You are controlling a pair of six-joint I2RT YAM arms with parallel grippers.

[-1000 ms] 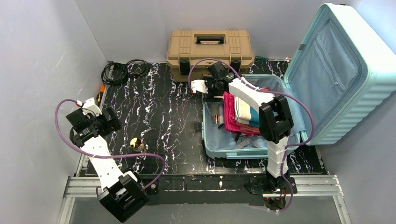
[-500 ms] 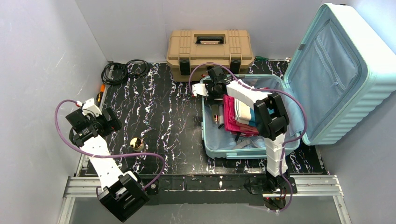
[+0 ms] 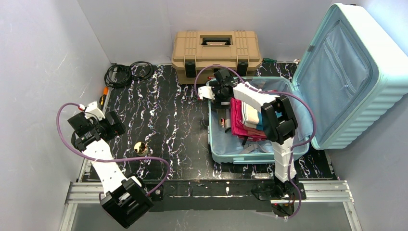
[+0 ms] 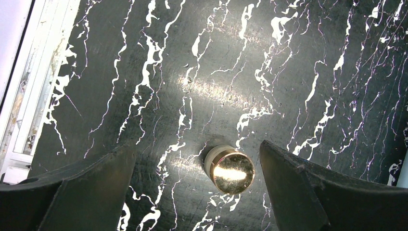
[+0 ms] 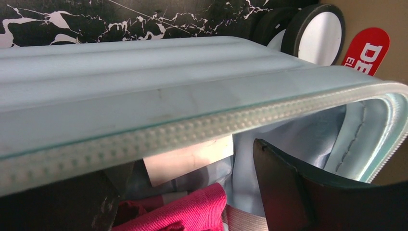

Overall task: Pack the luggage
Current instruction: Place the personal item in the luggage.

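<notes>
A pale mint-blue hard-shell suitcase [image 3: 346,77] is lying open at the right edge of the black marbled table [image 3: 163,110], with folded pink clothes [image 3: 239,119] inside. The right gripper [image 5: 185,163] is hovering wide and empty at its far-left corner. The left gripper [image 4: 197,147], equally wide, is hovering over an unpacked gold round object [image 4: 230,169].

The luggage [image 3: 240,156] lies open on the table [image 3: 168,115], its lid [image 3: 337,72] raised on its right side and folded clothes [image 3: 243,118] stacked inside it. A toolbox [image 3: 216,50] sits just behind the luggage's left rear corner. Well left of the luggage, a round cap [image 3: 140,147] stands toward the front and a coiled cable [image 3: 127,73] lies at the back.
</notes>
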